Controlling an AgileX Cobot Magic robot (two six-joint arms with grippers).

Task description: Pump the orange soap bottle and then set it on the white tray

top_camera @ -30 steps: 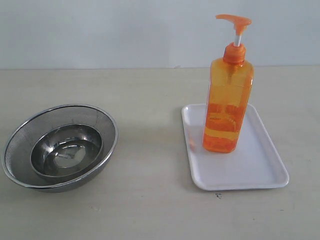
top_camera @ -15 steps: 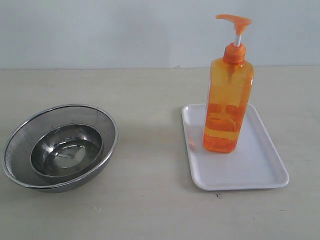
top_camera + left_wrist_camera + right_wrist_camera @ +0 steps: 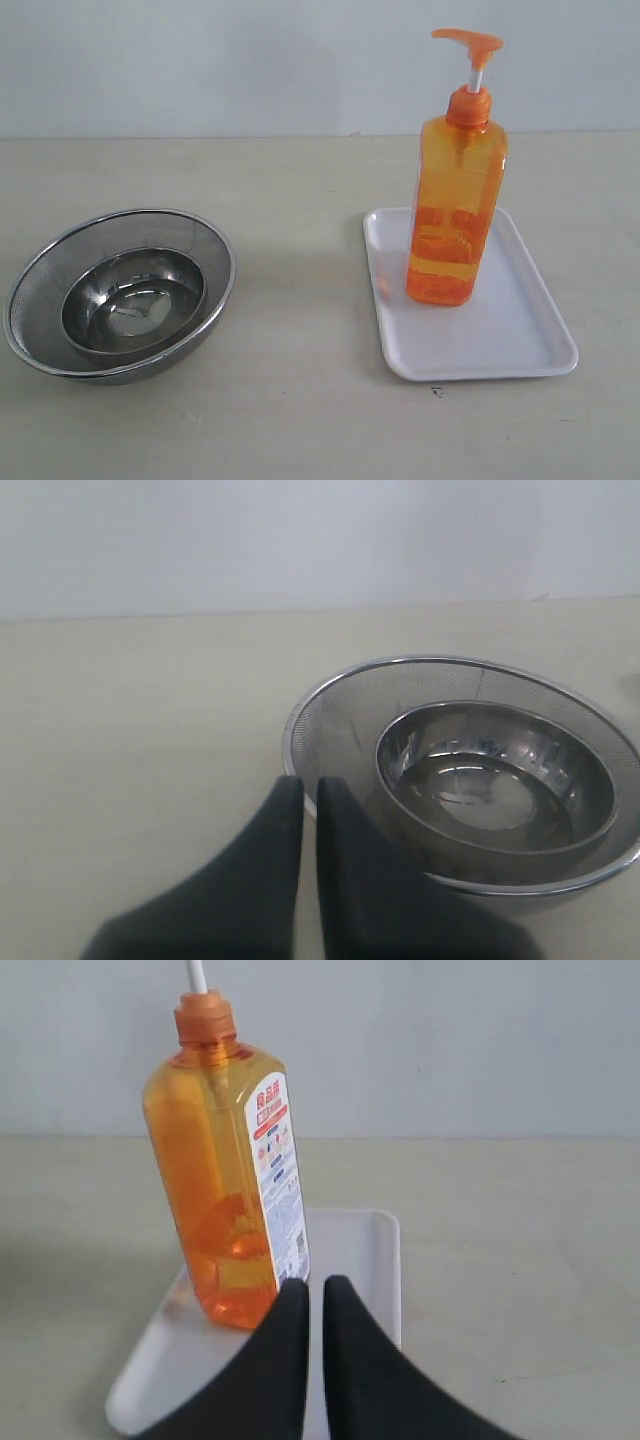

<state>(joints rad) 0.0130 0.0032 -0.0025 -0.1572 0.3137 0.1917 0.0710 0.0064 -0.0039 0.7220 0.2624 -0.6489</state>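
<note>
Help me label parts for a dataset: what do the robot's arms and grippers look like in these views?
The left gripper and right gripper look alike. Each has two smooth, matte black jaws, broad at the base and curving in to narrow, rounded tips. No cables, markings or labels show on them. The arms themselves appear in no view.

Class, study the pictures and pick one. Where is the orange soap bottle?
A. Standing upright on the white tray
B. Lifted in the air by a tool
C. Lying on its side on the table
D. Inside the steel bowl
A: the orange soap bottle stands upright with its base on the white tray, as both the exterior view and the right wrist view show.
</note>
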